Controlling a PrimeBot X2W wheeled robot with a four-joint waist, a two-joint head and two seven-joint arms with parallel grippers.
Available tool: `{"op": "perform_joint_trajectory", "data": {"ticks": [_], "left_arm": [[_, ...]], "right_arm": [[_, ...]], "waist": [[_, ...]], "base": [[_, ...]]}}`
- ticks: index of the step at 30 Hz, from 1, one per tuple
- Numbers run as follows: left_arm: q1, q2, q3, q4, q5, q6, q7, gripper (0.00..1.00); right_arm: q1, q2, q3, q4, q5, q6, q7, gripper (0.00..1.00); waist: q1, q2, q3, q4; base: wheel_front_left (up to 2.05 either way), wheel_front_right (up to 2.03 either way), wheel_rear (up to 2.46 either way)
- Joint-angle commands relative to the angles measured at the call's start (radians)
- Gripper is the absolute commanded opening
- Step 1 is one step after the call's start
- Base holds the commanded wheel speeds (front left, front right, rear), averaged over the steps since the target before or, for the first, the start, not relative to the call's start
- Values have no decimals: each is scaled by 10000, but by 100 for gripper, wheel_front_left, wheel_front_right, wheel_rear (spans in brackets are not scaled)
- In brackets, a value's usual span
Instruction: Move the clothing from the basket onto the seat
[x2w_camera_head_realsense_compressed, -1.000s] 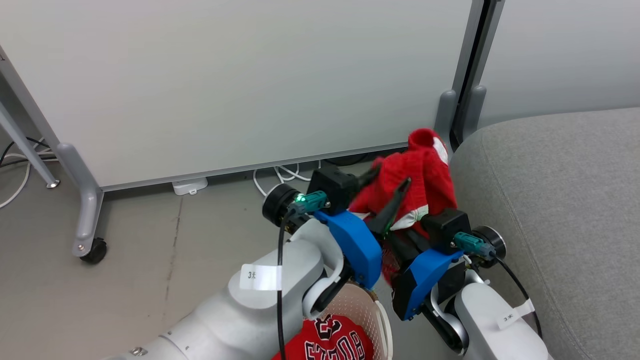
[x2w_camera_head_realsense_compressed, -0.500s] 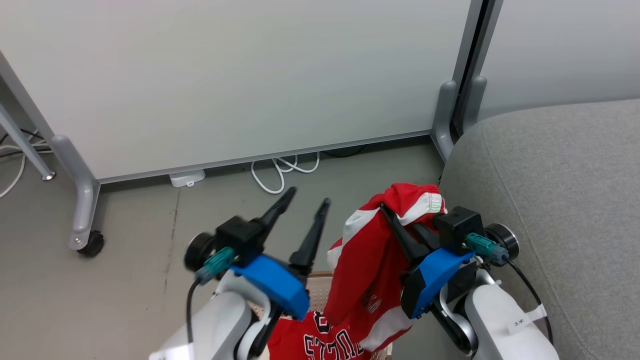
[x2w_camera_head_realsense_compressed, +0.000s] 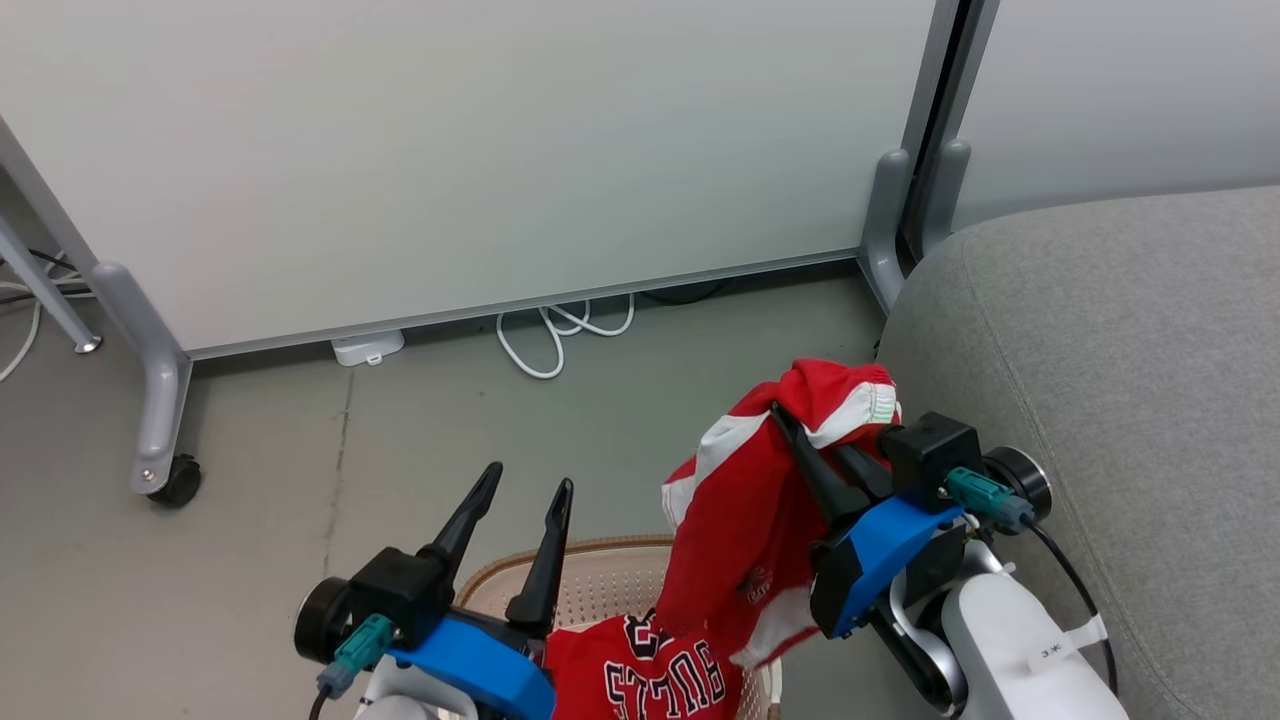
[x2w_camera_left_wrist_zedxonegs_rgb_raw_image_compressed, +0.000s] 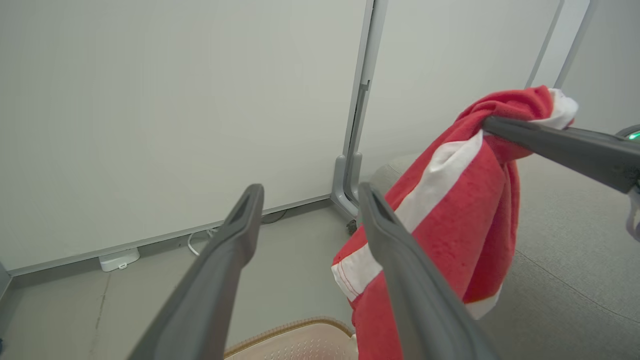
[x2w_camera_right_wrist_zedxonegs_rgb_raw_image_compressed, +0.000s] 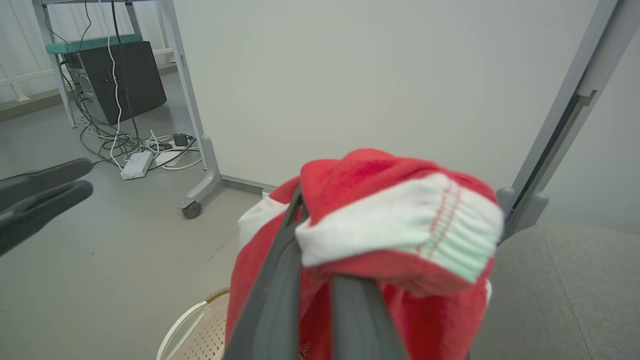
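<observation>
**Item 1: shorts** (x2w_camera_head_realsense_compressed: 745, 500). Red, with a white side stripe and a white ribbed waistband. You have them hanging from the right gripper (x2w_camera_head_realsense_compressed: 800, 440). Its two fingers are pressed together on the bunched waistband end, and the cloth folds over the fingertips. The rest falls down and to the left of the gripper body. The lower hem reaches the basket's right side and overlaps the jersey. The raised end sits just beside the seat's rounded left edge and is held in the air, off the cushion.

**Item 2: jersey** (x2w_camera_head_realsense_compressed: 640, 680). Red, with black-and-white lettering. It lies inside the basket, at the bottom edge of your head view, below and between the two grippers.

**Item 3: basket** (x2w_camera_head_realsense_compressed: 610, 545). Cream perforated plastic with a brown rim. It stands on the floor (x2w_camera_head_realsense_compressed: 400, 450), close to the seat's left side.

**Item 4: seat** (x2w_camera_head_realsense_compressed: 1120, 380). Light-grey upholstered cushion to the right of the right gripper.

**Item 5: left gripper** (x2w_camera_head_realsense_compressed: 529, 478). Its fingers are spread with nothing between them. It sits over the basket's left rear rim, left of the shorts and apart from them.

**Item 6: surroundings.** A white partition panel (x2w_camera_head_realsense_compressed: 500, 150) on grey legs, one with a caster (x2w_camera_head_realsense_compressed: 178, 480). A looped white cable (x2w_camera_head_realsense_compressed: 560, 340) lies on the floor at the panel's foot.
</observation>
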Motion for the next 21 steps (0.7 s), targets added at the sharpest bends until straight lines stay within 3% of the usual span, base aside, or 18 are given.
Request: {"op": "perform_joint_trajectory", "data": {"ticks": [1, 8, 21], "left_arm": [[180, -60, 201, -20, 168, -102, -29, 100], [514, -446, 808, 90, 669, -407, -30, 100], [593, -742, 1278, 261, 1038, -573, -30, 100]], "right_arm": [[101, -27, -65, -74, -66, 1, 2, 0], [180, -26, -144, -186, -79, 1, 42, 0], [178, -27, -93, -164, 18, 1, 76, 0]], "waist": [[0, 0, 22, 8], [0, 0, 75, 16], [0, 0, 97, -193]], "base": [[0, 0, 0], [0, 0, 0], [0, 0, 0]]}}
